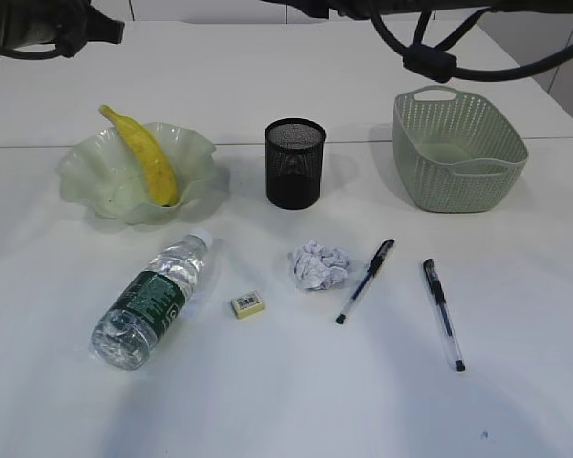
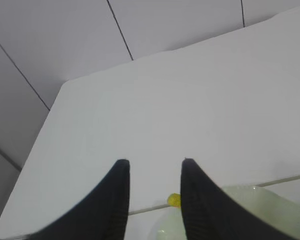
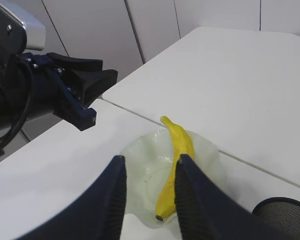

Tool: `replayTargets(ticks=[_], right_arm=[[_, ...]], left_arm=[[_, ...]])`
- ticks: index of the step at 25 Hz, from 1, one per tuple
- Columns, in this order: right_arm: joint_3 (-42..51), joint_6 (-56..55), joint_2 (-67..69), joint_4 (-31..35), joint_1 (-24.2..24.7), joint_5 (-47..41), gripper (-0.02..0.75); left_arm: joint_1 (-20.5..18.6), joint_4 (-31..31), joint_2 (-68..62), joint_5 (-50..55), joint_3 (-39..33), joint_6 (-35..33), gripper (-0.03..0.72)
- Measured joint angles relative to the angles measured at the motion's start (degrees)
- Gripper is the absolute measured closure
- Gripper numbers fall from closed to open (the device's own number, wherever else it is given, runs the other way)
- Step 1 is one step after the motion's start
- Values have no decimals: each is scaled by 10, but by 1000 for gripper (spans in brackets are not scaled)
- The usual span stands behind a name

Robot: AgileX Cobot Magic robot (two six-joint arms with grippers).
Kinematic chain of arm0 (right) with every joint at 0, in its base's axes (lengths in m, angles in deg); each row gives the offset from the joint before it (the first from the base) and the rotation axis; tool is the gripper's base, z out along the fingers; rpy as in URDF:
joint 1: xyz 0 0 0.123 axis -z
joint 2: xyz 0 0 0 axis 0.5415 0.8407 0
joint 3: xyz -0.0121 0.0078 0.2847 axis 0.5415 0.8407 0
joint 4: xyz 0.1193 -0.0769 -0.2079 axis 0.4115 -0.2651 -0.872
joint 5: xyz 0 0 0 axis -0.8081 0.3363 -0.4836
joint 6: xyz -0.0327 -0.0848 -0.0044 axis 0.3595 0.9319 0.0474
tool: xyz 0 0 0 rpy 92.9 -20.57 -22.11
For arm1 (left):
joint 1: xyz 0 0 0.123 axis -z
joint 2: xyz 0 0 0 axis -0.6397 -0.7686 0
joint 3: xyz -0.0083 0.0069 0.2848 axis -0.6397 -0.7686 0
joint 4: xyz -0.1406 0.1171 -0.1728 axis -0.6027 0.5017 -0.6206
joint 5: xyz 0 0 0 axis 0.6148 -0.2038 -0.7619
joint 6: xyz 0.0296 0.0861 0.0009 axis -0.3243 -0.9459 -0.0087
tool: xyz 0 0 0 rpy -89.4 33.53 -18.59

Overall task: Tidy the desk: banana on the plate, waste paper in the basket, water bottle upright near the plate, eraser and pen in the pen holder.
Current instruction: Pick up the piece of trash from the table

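Banana (image 1: 149,158) lies in plate (image 1: 95,181) — left claw (image 2: 152,167), right claw (image 3: 147,165) part-open (both empty).

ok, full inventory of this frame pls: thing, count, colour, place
banana: 1, yellow, in the plate
plate: 1, pale green, wavy rim, back left
pen holder: 1, black mesh, back centre
basket: 1, grey-green, back right
water bottle: 1, clear, green label, lying on its side, front left
eraser: 1, yellowish, right of bottle
waste paper: 1, white, crumpled, centre
pens: 2, dark caps, front right
table: 1, white
left gripper: black, open, empty, raised above plate
right gripper: black, open, empty, raised
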Motion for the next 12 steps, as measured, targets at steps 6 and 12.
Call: replayTargets(ticks=[6, 12], right_arm=[[0, -1, 0, 0, 0, -3, 487], [0, -1, 0, 0, 0, -4, 486]], left_arm=[[1, -26, 0, 0, -7, -5, 448], [1, -43, 0, 56, -21, -6, 449]])
